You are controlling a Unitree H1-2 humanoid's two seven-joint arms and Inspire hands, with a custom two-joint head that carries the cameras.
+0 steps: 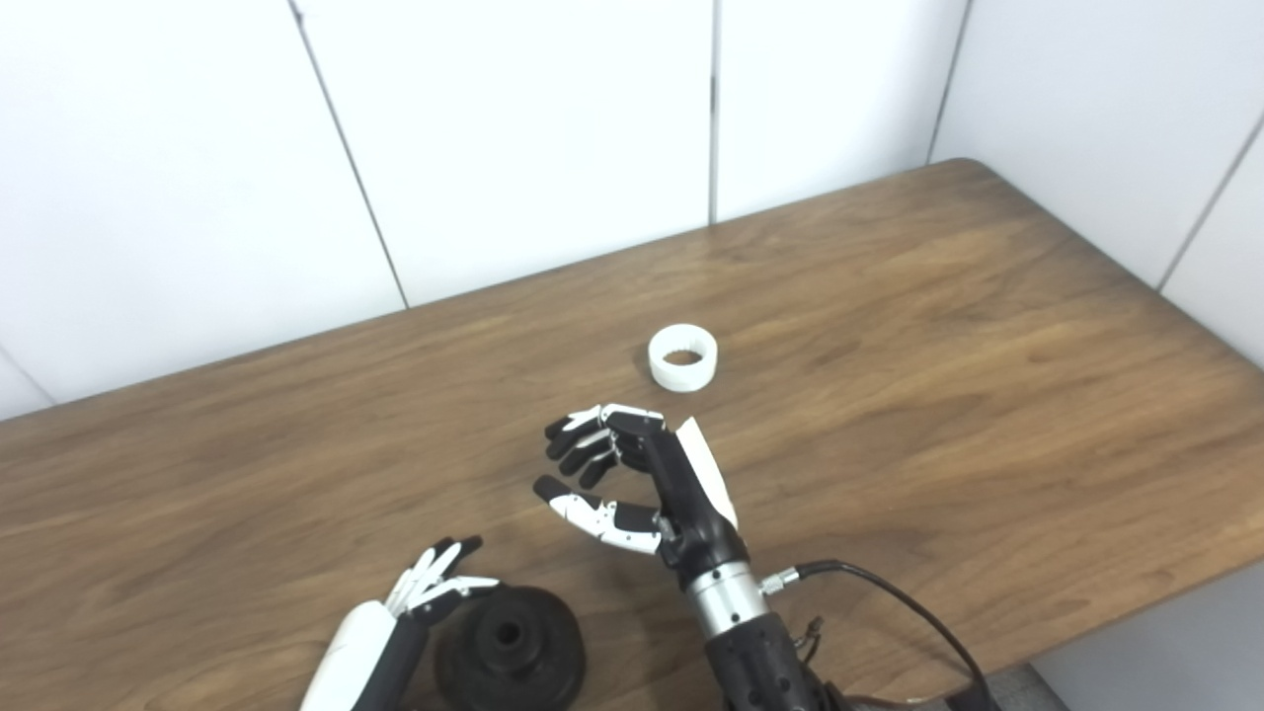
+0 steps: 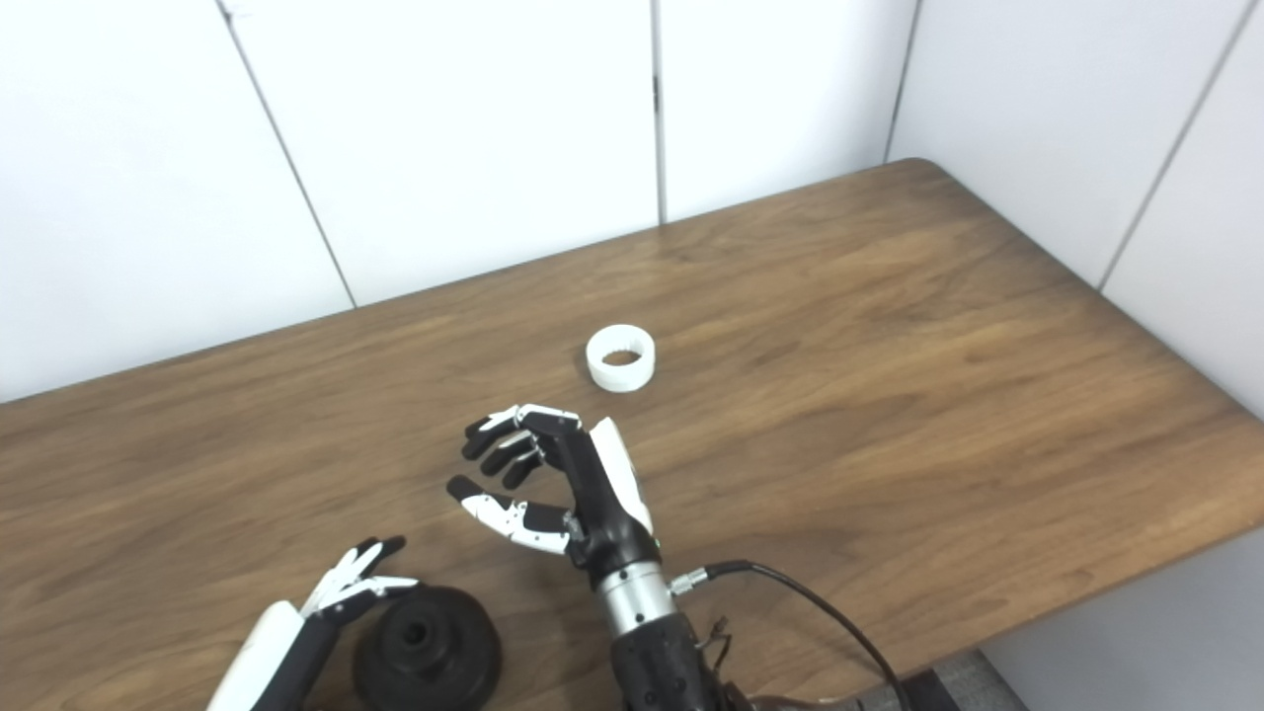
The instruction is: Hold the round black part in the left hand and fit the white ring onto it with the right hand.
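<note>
Left hand (image 1: 415, 592) partly cut off by the bottom edge; only its fingers and the back show. It sits just left of the round black part (image 1: 511, 647), fingers spread; can't tell if it touches the part. The part's lower rim is near the frame edge, not flat on the table (image 1: 938, 395). Right hand (image 1: 642, 474) is above the table, fingers curled, thumb apart, a gap between them, empty. White ring (image 1: 682, 356) lies on the table just beyond the right hand's knuckles, clear of them.
</note>
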